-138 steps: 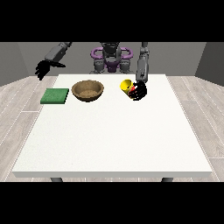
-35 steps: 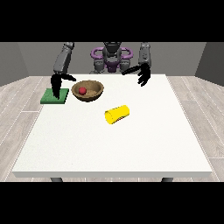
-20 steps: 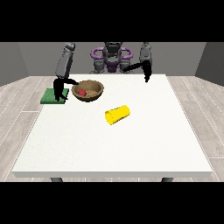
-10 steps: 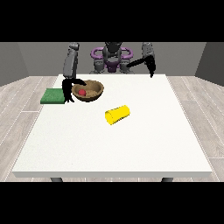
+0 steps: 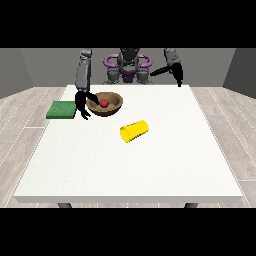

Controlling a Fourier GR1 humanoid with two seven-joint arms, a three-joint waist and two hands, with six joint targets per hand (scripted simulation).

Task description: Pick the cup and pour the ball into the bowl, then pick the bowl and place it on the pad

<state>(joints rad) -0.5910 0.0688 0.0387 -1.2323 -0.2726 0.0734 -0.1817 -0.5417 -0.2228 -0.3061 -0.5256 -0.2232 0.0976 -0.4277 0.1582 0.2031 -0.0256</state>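
A brown bowl (image 5: pixel 112 106) stands at the table's far left part with a red ball (image 5: pixel 104 103) inside it. The hand at the view's left (image 5: pixel 82 103) is against the bowl's left rim, its fingers curving around the rim's edge. A yellow cup (image 5: pixel 134 131) lies on its side near the table's middle, empty. A green pad (image 5: pixel 61 110) lies flat to the left of the bowl. The hand at the view's right (image 5: pixel 177 73) hangs raised above the table's far edge, away from everything, fingers pointing down and relaxed.
The white table (image 5: pixel 150 170) stretches wide towards the camera. The robot's torso (image 5: pixel 128 67) stands behind the far edge. Grey floor surrounds the table.
The hand at the view's left has moved from above the pad to the bowl's left rim. The hand at the view's right has drawn back and up. The cup has stayed put, but the ball has shifted right with the bowl.
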